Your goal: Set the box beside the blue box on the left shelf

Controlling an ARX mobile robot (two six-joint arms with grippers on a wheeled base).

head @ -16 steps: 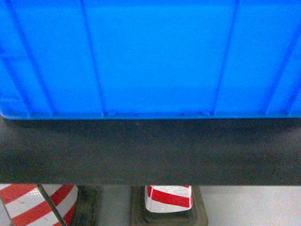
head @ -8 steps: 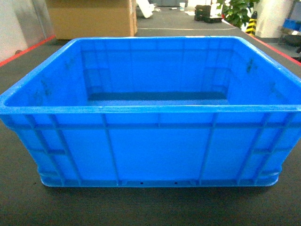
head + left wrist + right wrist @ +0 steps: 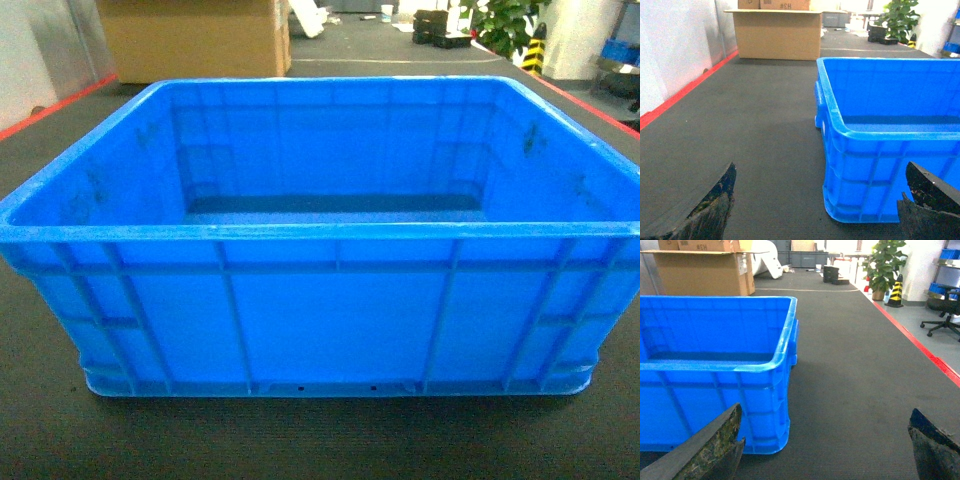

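Observation:
The box (image 3: 320, 230), a big bright blue crate with a thick rim and ribbed sides, stands empty on the dark mat and fills the head view. My left gripper (image 3: 821, 169) is open, low at the box's near left corner (image 3: 840, 165), its right finger (image 3: 925, 200) in front of the near wall. My right gripper (image 3: 826, 411) is open too, low at the near right corner (image 3: 775, 405), with its left finger (image 3: 715, 445) before the box wall. Neither gripper touches the box. The left shelf and the other blue box are out of view.
A large open cardboard box (image 3: 195, 40) stands behind the crate. A white wall with a red floor line (image 3: 675, 97) runs along the left. On the right are a red line (image 3: 920, 347), a potted plant (image 3: 885, 265), a yellow-black cone (image 3: 896, 290) and an office chair (image 3: 945, 325).
One second ago the head view was filled by the box's ribbed outer wall above a dark edge and striped cones. Since half a second ago it looks into the box from above, unchanged.

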